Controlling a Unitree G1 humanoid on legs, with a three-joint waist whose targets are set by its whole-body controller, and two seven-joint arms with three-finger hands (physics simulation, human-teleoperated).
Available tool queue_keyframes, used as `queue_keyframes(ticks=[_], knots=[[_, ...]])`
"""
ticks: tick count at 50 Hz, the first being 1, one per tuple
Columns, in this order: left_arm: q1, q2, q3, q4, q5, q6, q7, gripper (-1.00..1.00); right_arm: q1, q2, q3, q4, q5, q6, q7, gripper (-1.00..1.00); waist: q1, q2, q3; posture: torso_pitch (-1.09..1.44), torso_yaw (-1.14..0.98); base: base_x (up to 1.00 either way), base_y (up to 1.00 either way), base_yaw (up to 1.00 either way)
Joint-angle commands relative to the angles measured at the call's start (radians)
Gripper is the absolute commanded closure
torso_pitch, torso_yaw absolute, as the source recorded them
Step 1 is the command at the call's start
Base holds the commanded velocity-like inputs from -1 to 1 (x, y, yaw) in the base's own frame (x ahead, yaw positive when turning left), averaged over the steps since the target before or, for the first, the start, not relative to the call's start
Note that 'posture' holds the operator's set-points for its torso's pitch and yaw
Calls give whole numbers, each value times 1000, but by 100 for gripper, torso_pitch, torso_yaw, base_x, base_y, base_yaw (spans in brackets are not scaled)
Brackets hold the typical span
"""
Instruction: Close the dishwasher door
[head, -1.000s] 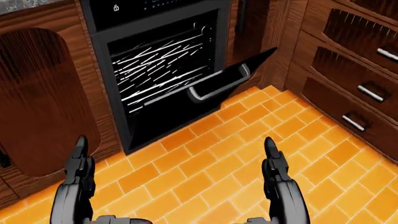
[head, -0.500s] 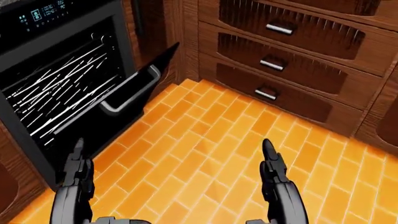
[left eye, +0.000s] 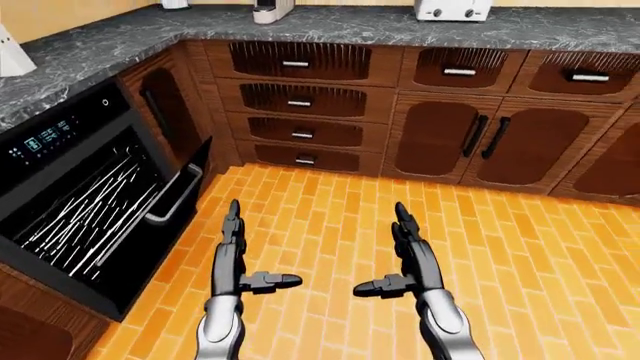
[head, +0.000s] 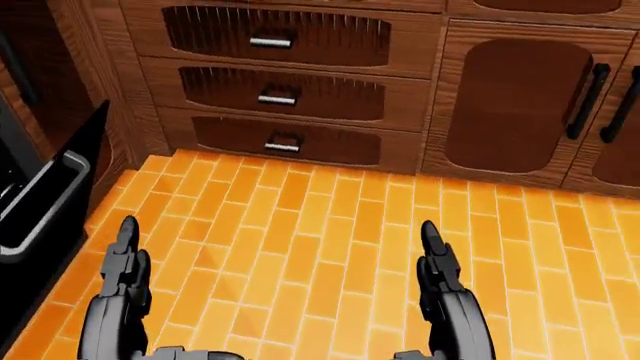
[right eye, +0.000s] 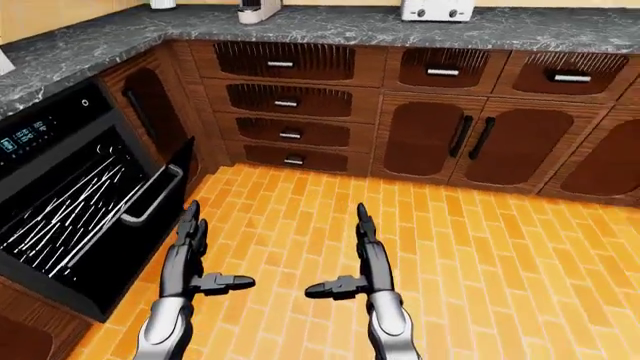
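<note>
At the left edge of the left-eye view, the black dishwasher with its half-open door (left eye: 175, 196) has slid aside from centre: your camera swung right, toward the brown drawers (left eye: 300, 103). Left hand (left eye: 232, 255) and right hand (left eye: 412, 255) hang empty, fingers spread. You must turn back.
</note>
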Motion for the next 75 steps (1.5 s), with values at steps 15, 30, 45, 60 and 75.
queue_keyframes(ticks=[15, 30, 45, 60, 75], knots=[[-20, -4, -10, -43, -2, -25, -2, -100, -12, -8, -13, -54, 3, -27, -3, -100, -31, -142, -40, 0, 0, 0, 0, -71], [-19, -4, -10, -43, -3, -28, -3, -100, -10, -8, -11, -55, 1, -31, -3, -100, -9, 5, -16, 0, 0, 0, 0, -72], [-19, -5, -12, -32, -1, -36, -3, -100, -10, -6, -1, -66, -10, -18, -8, -100, 9, -100, -33, 0, 0, 0, 0, -12], [-17, -4, -10, -45, -3, -25, -3, -100, -6, -7, -8, -71, -10, -16, -15, -100, -28, 0, -40, 0, 0, 0, 36, 0], [-11, -4, -9, -59, -4, -21, -3, -100, 0, -7, -5, -84, -14, -12, -15, -100, -13, -125, -21, 0, 0, 0, 39, 0]])
